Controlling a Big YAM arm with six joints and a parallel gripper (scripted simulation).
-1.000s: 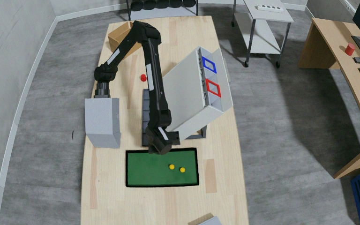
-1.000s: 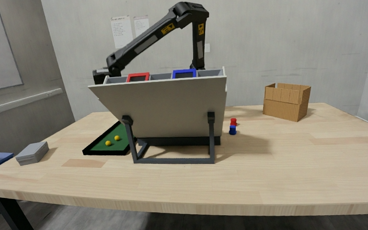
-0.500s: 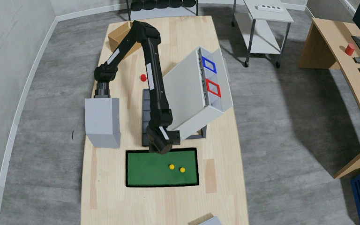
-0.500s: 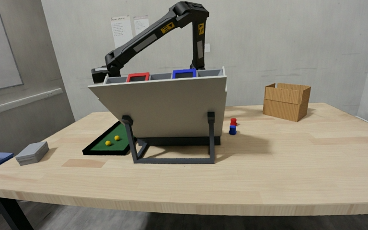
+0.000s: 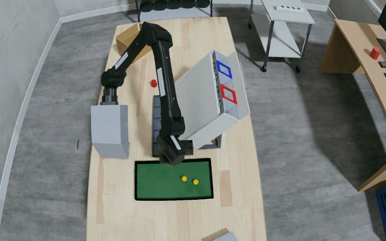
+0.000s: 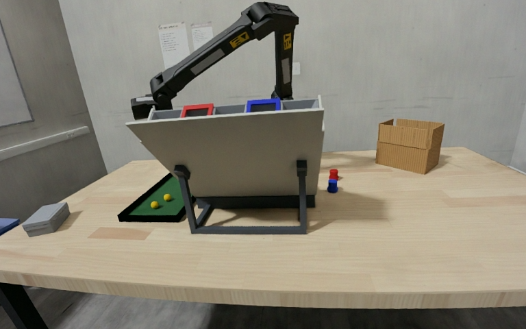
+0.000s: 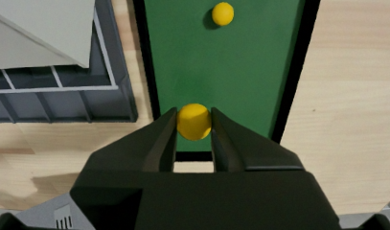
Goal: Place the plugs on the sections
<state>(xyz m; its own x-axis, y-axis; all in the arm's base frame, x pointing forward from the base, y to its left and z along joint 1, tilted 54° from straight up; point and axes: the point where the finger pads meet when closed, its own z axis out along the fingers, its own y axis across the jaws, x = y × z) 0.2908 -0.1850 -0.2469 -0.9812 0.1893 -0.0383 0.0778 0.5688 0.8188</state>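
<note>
My gripper (image 7: 194,114) is shut on a yellow marble (image 7: 194,120) and holds it above the near edge of the green tray (image 5: 173,178). In the overhead view the gripper (image 5: 174,154) hangs over the tray's back edge, beside the sloped grey cover (image 5: 198,101). Two more yellow marbles (image 5: 184,178) (image 5: 195,181) lie on the tray. The red-banded funnel (image 5: 228,94) and the blue-banded funnel (image 5: 224,70) sit along the cover's top. The red plug (image 6: 333,173) and the blue plug (image 6: 332,186) stand on the table beside the stand. The dark sectioned bin (image 7: 57,96) lies under the cover.
A tall grey block (image 5: 110,129) stands by the arm's base. A cardboard box (image 6: 409,144) sits at the table's far end. A small grey box (image 6: 46,218) lies near the table's edge. The cover's dark stand (image 6: 245,203) rests mid-table.
</note>
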